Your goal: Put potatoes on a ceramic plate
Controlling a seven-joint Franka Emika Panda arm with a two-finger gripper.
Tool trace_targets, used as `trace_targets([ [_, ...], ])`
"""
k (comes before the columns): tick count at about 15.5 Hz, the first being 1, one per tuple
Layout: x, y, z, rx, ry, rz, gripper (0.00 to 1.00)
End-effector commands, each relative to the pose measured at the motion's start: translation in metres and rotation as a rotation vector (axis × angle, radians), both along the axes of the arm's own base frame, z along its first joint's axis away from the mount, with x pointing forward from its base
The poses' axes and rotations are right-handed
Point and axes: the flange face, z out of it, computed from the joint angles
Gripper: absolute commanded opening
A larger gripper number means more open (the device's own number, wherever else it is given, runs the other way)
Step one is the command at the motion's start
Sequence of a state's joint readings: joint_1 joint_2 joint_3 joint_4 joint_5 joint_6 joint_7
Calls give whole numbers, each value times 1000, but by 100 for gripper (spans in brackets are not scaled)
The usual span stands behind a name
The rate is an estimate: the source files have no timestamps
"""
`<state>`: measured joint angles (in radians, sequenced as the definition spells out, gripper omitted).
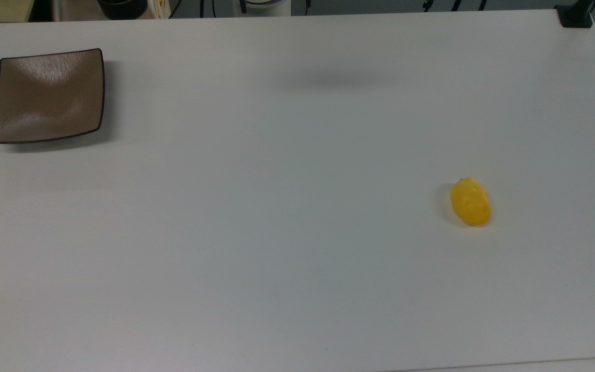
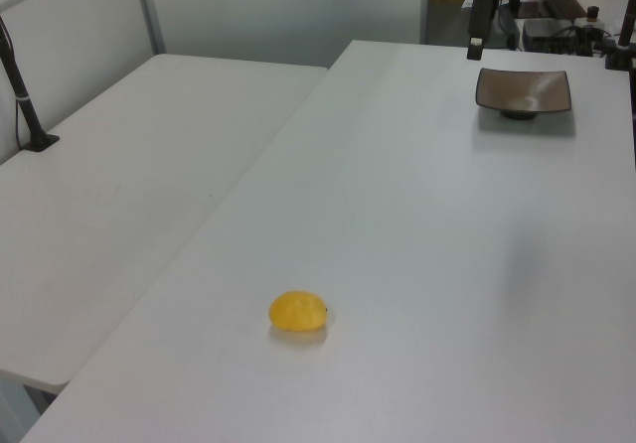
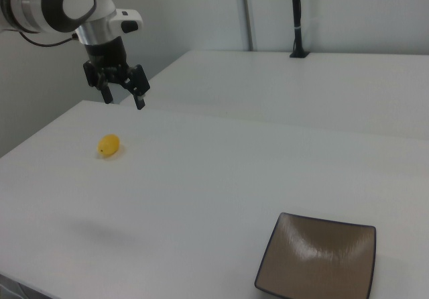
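Waiting to start, nothing done yet | white table [image 1: 277,232] holds everything | brown square plate [image 1: 48,95] sits bare at the top view's upper left | gripper [image 3: 122,96] hangs high, fingers apart, holding nothing | yellow potato [image 1: 470,201] lies well apart, top view's right; picking and placing remain

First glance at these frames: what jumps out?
The bright yellow potato pops first, alone on the white table toward the top view's right. Next is the square brown plate, bare, far off near the top view's upper left corner. In the right view the gripper hangs open in the air above and just right of the potato, touching nothing.
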<state>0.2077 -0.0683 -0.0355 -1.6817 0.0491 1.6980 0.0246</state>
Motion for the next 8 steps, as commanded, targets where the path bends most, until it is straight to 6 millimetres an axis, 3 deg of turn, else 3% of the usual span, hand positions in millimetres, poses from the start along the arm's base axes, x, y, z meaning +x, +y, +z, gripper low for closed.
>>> trace_targets([
  [1,-6,-1,-2,18,-13,15,100],
  [8,-5,-1,-4,18,-12,11,100],
])
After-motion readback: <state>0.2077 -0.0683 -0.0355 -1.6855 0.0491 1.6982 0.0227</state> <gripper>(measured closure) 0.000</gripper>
